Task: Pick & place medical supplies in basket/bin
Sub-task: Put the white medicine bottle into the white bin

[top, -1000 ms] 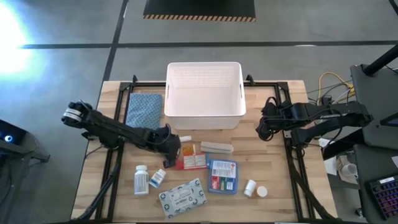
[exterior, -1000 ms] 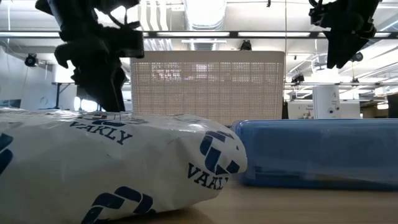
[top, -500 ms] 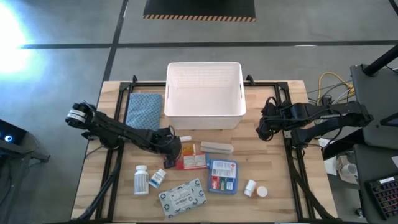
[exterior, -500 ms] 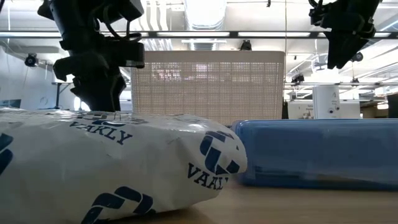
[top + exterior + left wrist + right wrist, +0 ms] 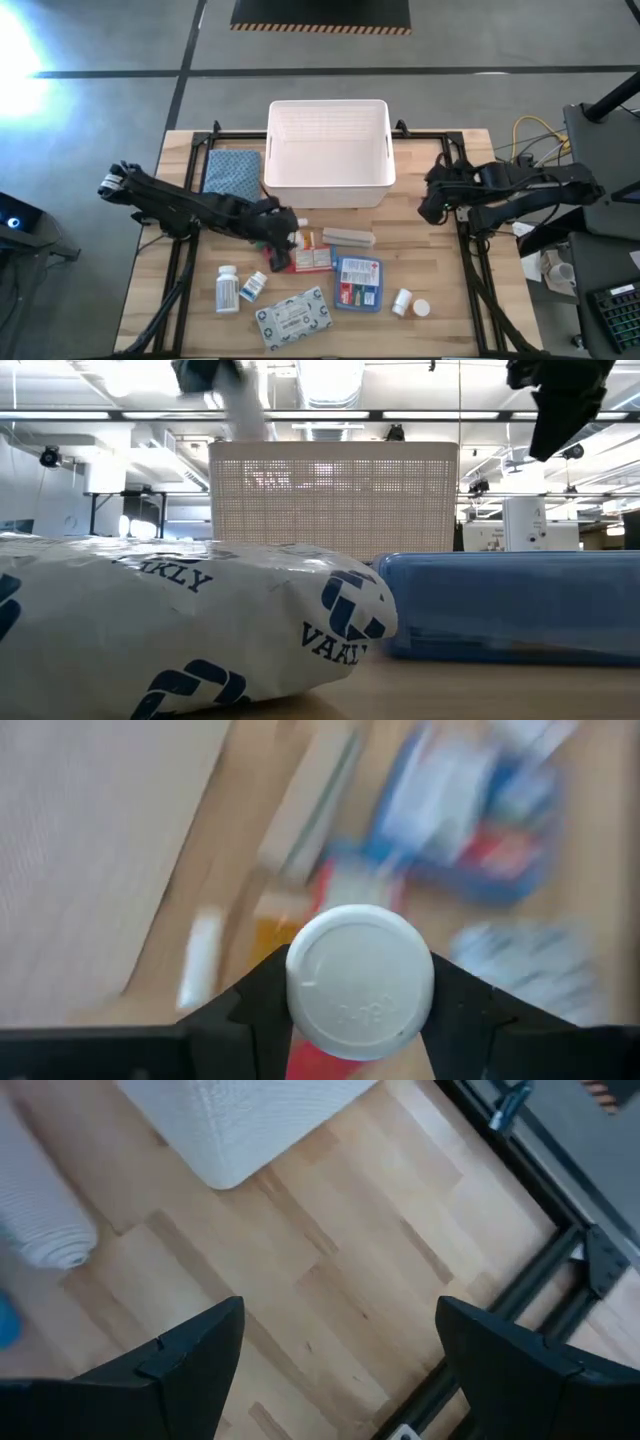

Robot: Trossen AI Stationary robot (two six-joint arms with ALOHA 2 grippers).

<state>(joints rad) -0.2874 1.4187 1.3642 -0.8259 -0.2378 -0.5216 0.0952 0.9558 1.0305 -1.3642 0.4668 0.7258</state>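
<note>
My left gripper (image 5: 277, 243) is in front of the white slotted bin (image 5: 328, 104), above the supplies, and is shut on a white-capped item (image 5: 360, 978). In the low view this gripper (image 5: 205, 372) is high up, with a pale blurred piece (image 5: 240, 405) below it. My right gripper (image 5: 430, 205) hovers open over bare wood to the right of the bin. The red-white packet (image 5: 310, 258), beige bar (image 5: 348, 237), blue-red packet (image 5: 358, 282), grey-white pack (image 5: 293, 317), white bottle (image 5: 227, 289) and teal-capped piece (image 5: 254, 285) lie flat on the table. My left gripper pinches the item between its two fingers (image 5: 255, 995), one on each side of the round white cap (image 5: 360, 935). The fingers come from above, pointing down. The cap's flat top faces the wrist camera, so the item stands upright in the hold. In the low view it is lifted clear of the table.
A blue-grey folded cloth (image 5: 232, 172) lies left of the bin. A small white bottle (image 5: 402, 300) and a loose cap (image 5: 422, 309) sit near the table's right front. In the low view the grey-white pack (image 5: 180, 630) and the blue packet (image 5: 510, 605) fill the foreground.
My left gripper has risen from low among the supplies to well above the table, carrying the white-capped item up with it, and has shifted slightly toward the table's right edge.
</note>
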